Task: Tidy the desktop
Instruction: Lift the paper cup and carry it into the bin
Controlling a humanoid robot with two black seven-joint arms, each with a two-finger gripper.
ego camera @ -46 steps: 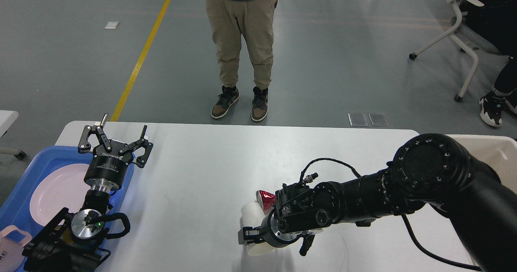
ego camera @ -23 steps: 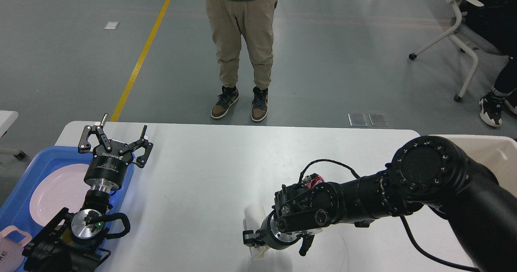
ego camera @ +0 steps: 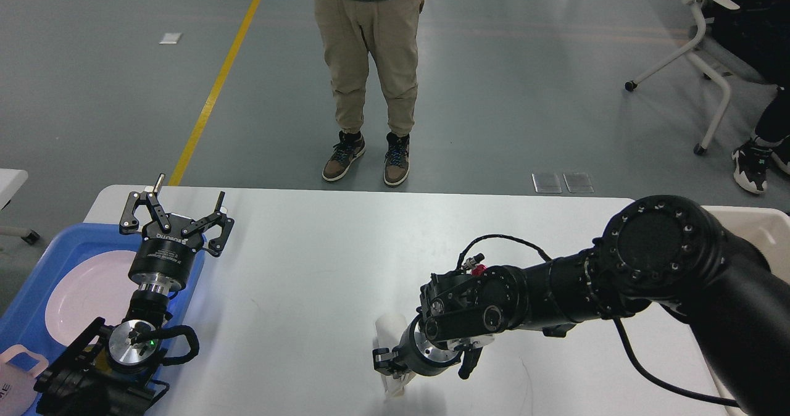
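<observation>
Head view: the desk (ego camera: pixel 321 249) is a wide white top filling the lower half of the frame, its far edge toward a standing person (ego camera: pixel 368 76). The left claw (ego camera: pixel 176 209) is held upright above the desk's left end, fingers spread and gripping nothing. Beneath that arm, a blue tray (ego camera: pixel 37 268) overhangs the left edge and carries a pale pink plate (ego camera: pixel 86 299). The right claw (ego camera: pixel 389 366) points down at the near centre of the desk, pinching a thin, soft white piece. A small red item (ego camera: pixel 478 270) shows just behind the right wrist; it is mostly hidden. A beige bin (ego camera: pixel 750 224) sits at the right end.
</observation>
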